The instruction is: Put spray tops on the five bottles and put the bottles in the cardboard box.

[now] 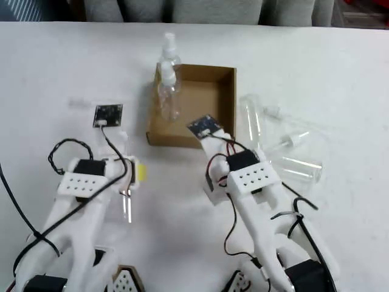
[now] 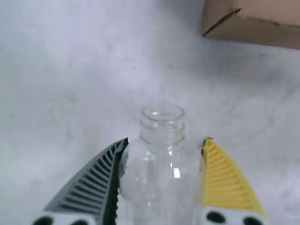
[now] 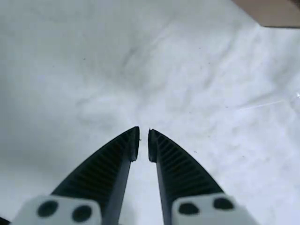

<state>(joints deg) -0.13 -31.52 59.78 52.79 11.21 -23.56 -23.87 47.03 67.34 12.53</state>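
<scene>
A clear bottle [image 2: 161,159] with an open neck and no spray top sits between the grey and yellow fingers of my left gripper [image 2: 164,140], which is shut on it; the same bottle [image 1: 126,204] shows beside the left arm. My right gripper [image 3: 143,136] hovers over bare table, shut with nothing in it. The cardboard box [image 1: 209,82] stands at the table's middle, with one topped bottle [image 1: 168,91] standing in it. A second topped bottle [image 1: 168,50] stands just behind it in the box.
To the right of the box lie two uncapped clear bottles [image 1: 251,121] [image 1: 298,167] and loose spray tops [image 1: 285,140]. A box corner [image 2: 248,21] shows ahead of the left gripper, and another box corner [image 3: 276,11] near the right one.
</scene>
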